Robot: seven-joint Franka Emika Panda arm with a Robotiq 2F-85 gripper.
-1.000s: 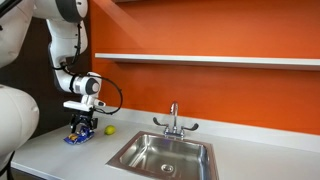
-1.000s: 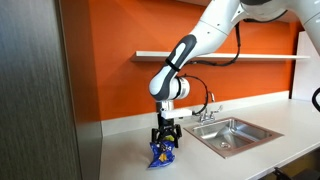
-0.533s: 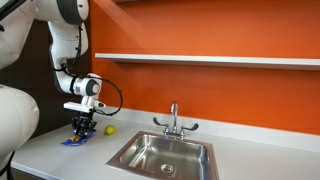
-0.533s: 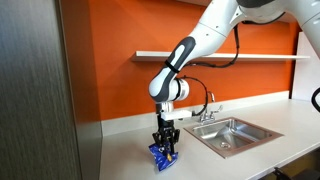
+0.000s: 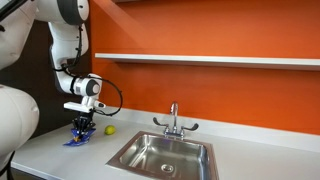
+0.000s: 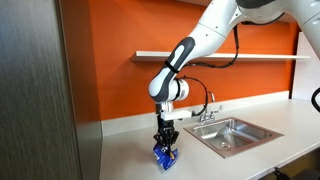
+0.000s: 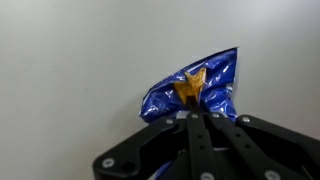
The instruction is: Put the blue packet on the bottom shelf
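Observation:
The blue packet (image 7: 195, 88) is crumpled blue foil with a yellow mark, lying on the white counter; in both exterior views it sits under the arm (image 5: 77, 138) (image 6: 164, 156). My gripper (image 7: 194, 117) points straight down with its jaws squeezed together on the packet's middle. In both exterior views the gripper (image 5: 81, 128) (image 6: 165, 146) stands low over the counter, left of the sink. The bottom shelf (image 5: 210, 60) (image 6: 220, 56) is a long thin white board on the orange wall, well above the gripper.
A small yellow-green ball (image 5: 110, 129) lies on the counter just beside the gripper. A steel sink (image 5: 165, 154) (image 6: 228, 133) with a faucet (image 5: 174, 120) is set into the counter. A grey cabinet panel (image 6: 35, 100) stands close by.
The jaws have gone from wide open around the packet to shut on it, pinching and crumpling it. The arm has stayed in place.

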